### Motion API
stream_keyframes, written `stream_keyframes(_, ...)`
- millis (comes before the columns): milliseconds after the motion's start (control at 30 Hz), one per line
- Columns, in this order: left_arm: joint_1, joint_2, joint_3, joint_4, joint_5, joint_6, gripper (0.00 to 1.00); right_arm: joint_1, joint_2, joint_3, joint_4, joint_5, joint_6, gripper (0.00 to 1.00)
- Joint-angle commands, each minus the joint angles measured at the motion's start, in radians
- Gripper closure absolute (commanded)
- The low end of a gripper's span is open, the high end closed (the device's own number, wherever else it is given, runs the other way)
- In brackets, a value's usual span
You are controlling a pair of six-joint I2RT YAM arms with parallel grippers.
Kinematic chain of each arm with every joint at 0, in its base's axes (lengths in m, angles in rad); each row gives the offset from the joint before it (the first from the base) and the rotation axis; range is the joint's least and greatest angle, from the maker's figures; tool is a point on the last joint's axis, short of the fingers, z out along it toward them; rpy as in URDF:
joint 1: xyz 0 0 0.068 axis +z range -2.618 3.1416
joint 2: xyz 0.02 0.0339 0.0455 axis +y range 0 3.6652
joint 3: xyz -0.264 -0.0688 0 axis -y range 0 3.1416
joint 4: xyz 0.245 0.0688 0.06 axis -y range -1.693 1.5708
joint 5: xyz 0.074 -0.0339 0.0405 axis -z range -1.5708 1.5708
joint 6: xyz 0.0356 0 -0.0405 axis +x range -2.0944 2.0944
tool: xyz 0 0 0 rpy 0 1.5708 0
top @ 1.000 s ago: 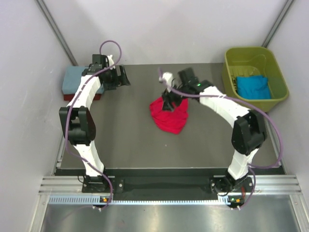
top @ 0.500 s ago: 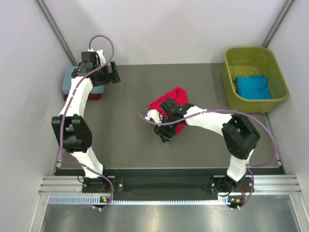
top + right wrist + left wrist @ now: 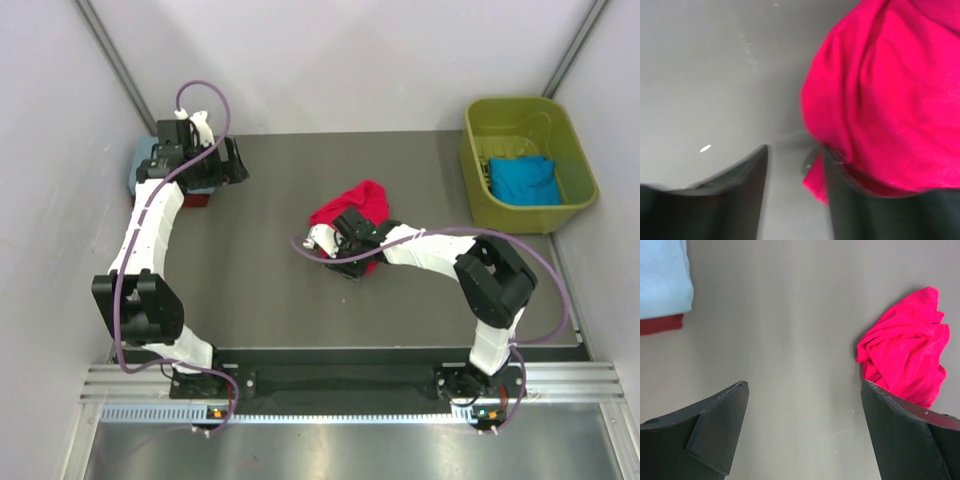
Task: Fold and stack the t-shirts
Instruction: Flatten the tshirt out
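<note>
The bright red t-shirt (image 3: 358,203) lies crumpled mid-table; it also shows in the left wrist view (image 3: 905,352) and the right wrist view (image 3: 890,95). My right gripper (image 3: 345,256) is low at its near-left edge, closing, with a corner of the cloth in the gap (image 3: 795,157) and cloth draped over the right finger. My left gripper (image 3: 232,160) is open and empty (image 3: 802,432) at the back left, beside the stack of the blue-grey t-shirt (image 3: 662,275) on the dark red t-shirt (image 3: 660,324). The bright blue t-shirt (image 3: 522,180) lies in the tub.
The olive-green tub (image 3: 575,150) stands at the back right by the wall. White walls close in on the left, back and right. My left arm covers much of the stack in the top view.
My right gripper has swung from the red t-shirt's far side to its near-left edge, and the shirt has stayed in place. My left arm has drawn back to the left.
</note>
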Motion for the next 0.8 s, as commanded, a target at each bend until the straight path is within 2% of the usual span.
stream_keyframes(0, 0.006, -0.046, -0.017, 0.024, 0.031, -0.006, 0.02, 0.006, 0.037, 0.010, 0.056, 0.050, -0.013, 0.62)
stream_keyframes(33, 0.008, -0.046, -0.016, 0.019, 0.029, -0.004, 0.02, 0.006, 0.051, 0.018, 0.053, 0.054, -0.014, 0.84)
stream_keyframes(133, 0.011, -0.049, -0.011, 0.012, 0.031, -0.004, 0.02, 0.005, 0.043, 0.062, 0.050, 0.094, -0.016, 1.00)
stream_keyframes(300, 0.014, -0.061, -0.016, 0.012, 0.026, -0.013, 0.02, 0.006, -0.052, 0.126, -0.003, 0.172, -0.077, 1.00)
stream_keyframes(433, 0.019, -0.069, -0.016, 0.019, 0.026, -0.026, 0.03, -0.003, -0.211, 0.224, -0.074, 0.196, -0.132, 1.00)
stream_keyframes(533, 0.020, -0.078, -0.045, 0.035, 0.043, -0.050, 0.04, -0.003, -0.308, 0.299, -0.076, 0.202, -0.140, 1.00)
stream_keyframes(667, 0.020, -0.089, -0.092, 0.059, 0.071, -0.084, 0.05, -0.001, -0.350, 0.412, -0.121, 0.209, -0.108, 1.00)
stream_keyframes(700, 0.022, -0.095, -0.100, 0.065, 0.077, -0.091, 0.05, -0.001, -0.351, 0.418, -0.150, 0.209, -0.100, 0.91)
stream_keyframes(733, 0.020, -0.098, -0.106, 0.067, 0.084, -0.099, 0.05, -0.003, -0.359, 0.395, -0.163, 0.200, -0.097, 0.57)
stream_keyframes(767, 0.020, -0.103, -0.118, 0.071, 0.094, -0.110, 0.04, -0.003, -0.366, 0.365, -0.174, 0.179, -0.103, 0.42)
